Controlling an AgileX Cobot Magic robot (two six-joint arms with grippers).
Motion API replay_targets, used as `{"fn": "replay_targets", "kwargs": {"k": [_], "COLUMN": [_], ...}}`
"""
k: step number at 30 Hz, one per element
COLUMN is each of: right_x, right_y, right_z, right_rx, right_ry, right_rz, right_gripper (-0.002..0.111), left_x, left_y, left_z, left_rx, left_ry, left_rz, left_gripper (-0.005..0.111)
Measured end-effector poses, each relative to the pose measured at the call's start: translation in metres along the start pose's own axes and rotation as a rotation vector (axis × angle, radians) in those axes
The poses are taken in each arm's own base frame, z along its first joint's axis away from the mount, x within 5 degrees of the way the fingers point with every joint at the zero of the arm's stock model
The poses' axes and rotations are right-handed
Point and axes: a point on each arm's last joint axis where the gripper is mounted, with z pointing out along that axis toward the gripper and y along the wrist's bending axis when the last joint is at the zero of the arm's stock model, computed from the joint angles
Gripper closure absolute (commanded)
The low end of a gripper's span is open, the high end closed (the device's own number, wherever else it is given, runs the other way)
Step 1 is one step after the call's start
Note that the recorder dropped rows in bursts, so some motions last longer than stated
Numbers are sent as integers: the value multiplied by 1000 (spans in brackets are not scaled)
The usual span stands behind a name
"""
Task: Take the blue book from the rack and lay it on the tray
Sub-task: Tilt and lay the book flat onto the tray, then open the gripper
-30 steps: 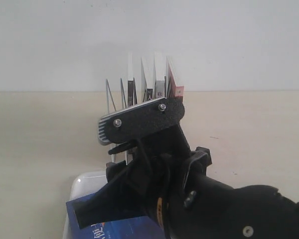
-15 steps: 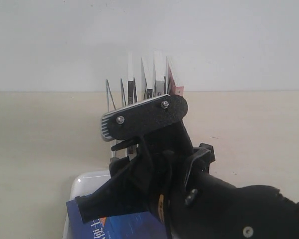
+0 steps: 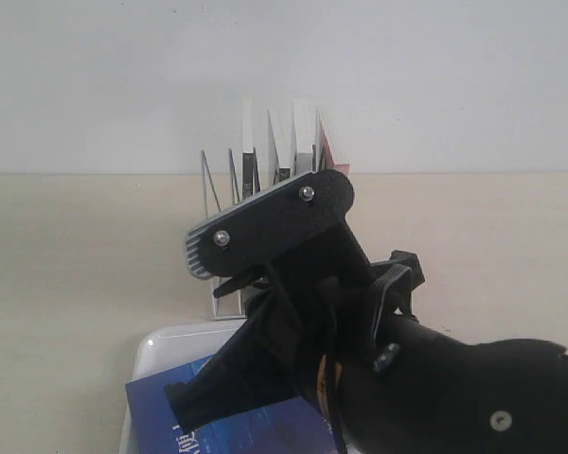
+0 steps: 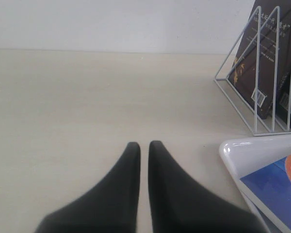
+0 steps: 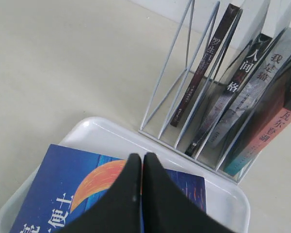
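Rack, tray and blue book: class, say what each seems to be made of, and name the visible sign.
Rack: thin white-coated wire, probably metal; slim straight rods. Tray: glossy white plastic, likely; highlights on its rounded rim. Blue book: paper with a smooth printed cover.

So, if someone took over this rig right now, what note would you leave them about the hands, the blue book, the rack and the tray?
Left hand: shut, empty, over the bare table beside the tray.
Right hand: shut, gripping nothing, tips over the blue book; I cannot tell if they touch it.
Things: the blue book is out of the rack and lies cover-up on the tray, one corner close to the rim. The other books stand in the rack.
Done: book pulled and laid down.
Left: probably only lifting the right arm clear and checking that corner.
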Motion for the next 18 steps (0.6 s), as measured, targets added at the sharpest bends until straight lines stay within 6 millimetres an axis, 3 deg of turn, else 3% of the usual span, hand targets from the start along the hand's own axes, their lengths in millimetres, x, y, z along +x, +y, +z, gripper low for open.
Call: {"fn": "replay_targets", "kwargs": {"k": [18], "right_x": [1], "right_y": [0], "right_z": [0], "right_rx": [2], "right_ry": [6], "right_rz": [9], "right_gripper": [108], "left_x": [0], "left_y": [0], "left_z": [0], "left_rx": [0], "left_ry": [0], "left_rz": [0], "left_gripper": [101]}}
